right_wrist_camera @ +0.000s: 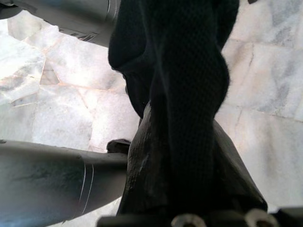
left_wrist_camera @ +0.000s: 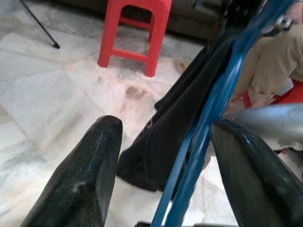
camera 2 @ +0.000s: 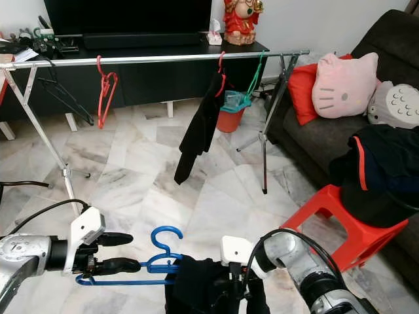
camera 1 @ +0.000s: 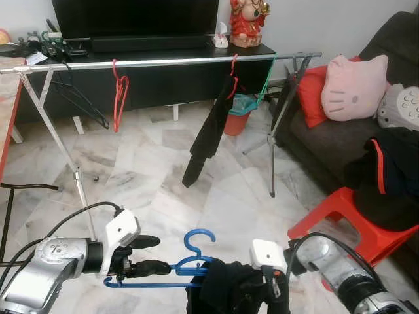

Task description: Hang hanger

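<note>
Blue hanger with black cloth held low over pale marble floor (camera 1: pixel 163 196).

At the bottom of the frame, the left gripper (camera 1: pixel 149 255) has its 2 matte black fingers spread, the thin blue plastic hanger (camera 1: pixel 190 260) running between them; contact cannot be told. The right gripper (camera 1: pixel 273 288), bottom centre, is closed on the knitted black garment (camera 1: pixel 226 288) draped on that hanger, pinching the cloth between its fingers. At right stands a red plastic stool (camera 1: pixel 340 212). Farther back, across the upper frame, a slim metal clothes rail (camera 1: pixel 163 62) carries a red hanger (camera 1: pixel 120 95) and a hanging black garment (camera 1: pixel 209 131).
</note>
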Controlling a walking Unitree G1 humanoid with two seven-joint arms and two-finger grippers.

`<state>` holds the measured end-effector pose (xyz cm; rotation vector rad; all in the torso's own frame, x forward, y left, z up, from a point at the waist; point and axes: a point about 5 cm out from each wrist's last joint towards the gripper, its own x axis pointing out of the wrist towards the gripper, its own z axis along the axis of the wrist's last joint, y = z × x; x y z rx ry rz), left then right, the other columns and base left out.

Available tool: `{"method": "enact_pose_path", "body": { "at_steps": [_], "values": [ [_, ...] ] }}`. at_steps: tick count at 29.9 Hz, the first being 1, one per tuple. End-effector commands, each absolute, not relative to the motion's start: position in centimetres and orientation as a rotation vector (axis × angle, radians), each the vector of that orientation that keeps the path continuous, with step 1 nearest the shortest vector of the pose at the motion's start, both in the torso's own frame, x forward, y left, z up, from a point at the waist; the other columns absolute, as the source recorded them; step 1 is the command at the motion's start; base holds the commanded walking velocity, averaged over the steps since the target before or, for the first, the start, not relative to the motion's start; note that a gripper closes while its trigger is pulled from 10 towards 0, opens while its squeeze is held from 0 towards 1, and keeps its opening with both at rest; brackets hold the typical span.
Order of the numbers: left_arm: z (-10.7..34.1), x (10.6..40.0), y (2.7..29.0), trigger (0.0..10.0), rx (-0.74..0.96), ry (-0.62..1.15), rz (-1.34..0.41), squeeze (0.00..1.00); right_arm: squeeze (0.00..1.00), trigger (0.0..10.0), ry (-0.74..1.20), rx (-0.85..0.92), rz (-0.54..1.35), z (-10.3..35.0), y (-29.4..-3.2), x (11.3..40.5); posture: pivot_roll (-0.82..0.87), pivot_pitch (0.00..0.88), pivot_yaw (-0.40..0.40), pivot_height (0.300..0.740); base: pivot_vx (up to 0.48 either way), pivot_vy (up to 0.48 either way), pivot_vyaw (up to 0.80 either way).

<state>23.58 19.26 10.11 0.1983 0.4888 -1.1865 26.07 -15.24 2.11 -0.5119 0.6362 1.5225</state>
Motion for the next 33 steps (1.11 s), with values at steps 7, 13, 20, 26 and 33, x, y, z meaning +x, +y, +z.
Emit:
{"method": "enact_pose_path", "body": {
  "at_steps": [7,13,20,26,33],
  "values": [
    [9.8,23.4,17.3,10.0,0.198,0.491,-1.241,0.00,0.00,0.0,0.562,-0.565,1.483,2.9,-14.4,27.3,0.10,0.000,-0.116,0.740,0.000,0.000,0.00],
    [9.3,23.5,17.2,10.0,0.197,0.505,-1.231,0.00,0.00,0.0,0.501,-0.573,1.435,3.5,-13.7,28.2,0.10,0.000,-0.114,0.740,0.000,0.000,0.00],
    [8.9,24.3,17.2,9.8,0.214,0.502,-1.168,0.00,0.00,0.0,0.467,-0.585,1.437,3.8,-13.0,28.5,0.10,0.000,-0.112,0.740,0.000,0.000,0.00],
    [8.7,24.7,17.1,0.0,0.205,0.496,-1.135,0.00,0.00,0.0,0.464,-0.588,1.453,3.7,-12.8,28.4,0.10,0.000,-0.112,0.740,0.000,0.000,0.00],
    [8.7,24.9,17.5,0.0,0.218,0.498,-1.125,0.00,0.00,0.0,0.469,-0.590,1.453,3.6,-13.0,28.3,0.10,0.000,-0.113,0.740,0.000,0.000,0.00]
  ]
}}
